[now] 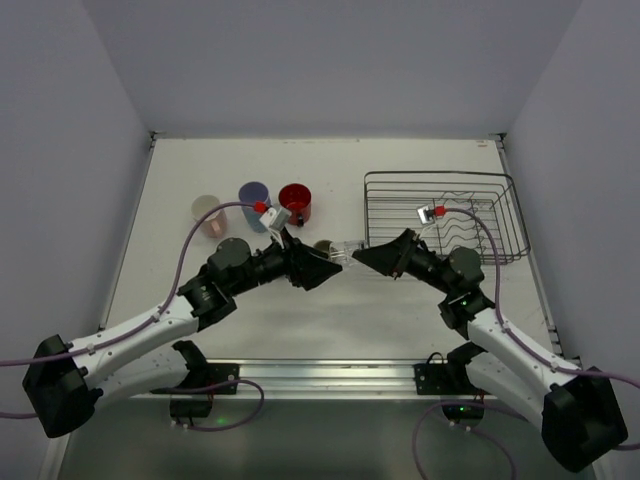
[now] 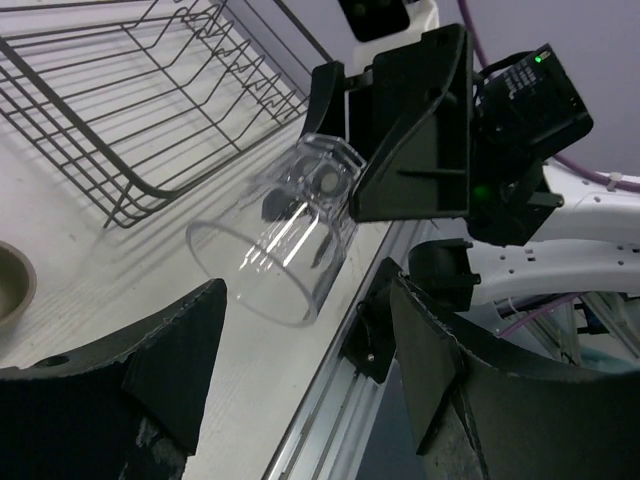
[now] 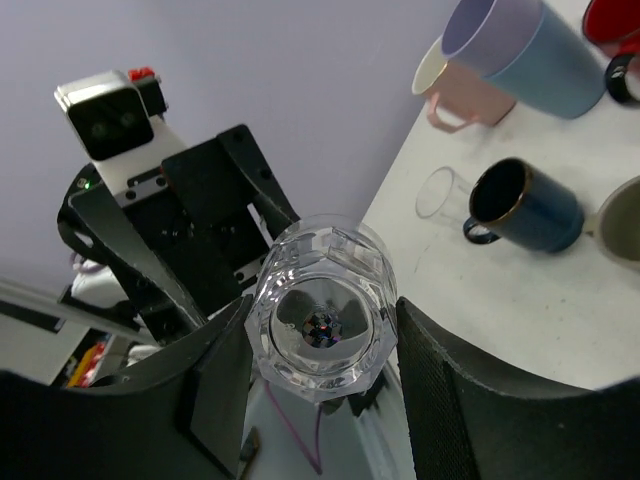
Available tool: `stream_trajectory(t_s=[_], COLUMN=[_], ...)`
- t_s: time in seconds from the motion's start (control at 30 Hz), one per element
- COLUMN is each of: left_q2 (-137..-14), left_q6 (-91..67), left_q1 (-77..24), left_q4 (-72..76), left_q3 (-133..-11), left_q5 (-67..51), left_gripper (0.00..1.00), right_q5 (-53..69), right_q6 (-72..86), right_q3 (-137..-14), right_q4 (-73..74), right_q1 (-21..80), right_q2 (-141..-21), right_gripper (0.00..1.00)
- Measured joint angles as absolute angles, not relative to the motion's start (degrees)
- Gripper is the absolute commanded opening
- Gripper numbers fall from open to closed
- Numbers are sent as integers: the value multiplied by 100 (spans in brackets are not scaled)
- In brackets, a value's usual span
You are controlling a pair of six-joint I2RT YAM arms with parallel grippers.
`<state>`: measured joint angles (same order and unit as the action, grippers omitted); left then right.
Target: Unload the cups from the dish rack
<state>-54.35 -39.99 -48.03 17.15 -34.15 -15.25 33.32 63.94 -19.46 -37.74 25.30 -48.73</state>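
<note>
My right gripper (image 1: pixel 358 255) is shut on the thick base of the clear glass (image 3: pixel 322 318) and holds it on its side above the table, mouth toward the left arm. My left gripper (image 2: pixel 305 340) is open, its fingers on either side just short of the glass's mouth (image 2: pixel 265 275). The glass (image 1: pixel 348 250) hangs between the two grippers in the top view. The wire dish rack (image 1: pixel 440 176) stands at the right rear with no cups visible in it. The pink (image 1: pixel 208 213), lavender-blue (image 1: pixel 254 198), red (image 1: pixel 295 202) and olive-grey (image 1: pixel 323 245) cups stand on the table at the left.
A dark navy mug (image 3: pixel 525 205) stands upright beside the olive-grey cup (image 3: pixel 625 220). The rack's near corner (image 2: pixel 125 205) is close to the held glass. The table's front rail (image 1: pixel 320 372) runs below both arms.
</note>
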Motion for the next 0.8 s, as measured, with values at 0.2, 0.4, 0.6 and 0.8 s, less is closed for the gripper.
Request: stream_trajectory(t_s=[0.2, 0.4, 0.6, 0.8], left_q2=[-5634, -5712, -5280, -4772], left_q6=[-4294, -4593, -4431, -3623], left_q1=[-4803, -4790, -4816, -4803], left_q4=[2377, 2683, 2342, -23], left_q3=[-3315, -3197, -3205, -4014], left_q5=[-1601, -1669, -1426, 99], left_gripper=[52, 4, 0, 0], right_q5=[3520, 3509, 3494, 3079], right_q6=[6751, 7227, 7524, 6949], right_q3=[-1850, -1723, -1619, -1592], right_q4=[-4606, -5747, -6283, -5068], right_q1=[2910, 3063, 3194, 3227], right_q2=[-5419, -6125, -6329, -5378], right_gripper=[20, 37, 99, 99])
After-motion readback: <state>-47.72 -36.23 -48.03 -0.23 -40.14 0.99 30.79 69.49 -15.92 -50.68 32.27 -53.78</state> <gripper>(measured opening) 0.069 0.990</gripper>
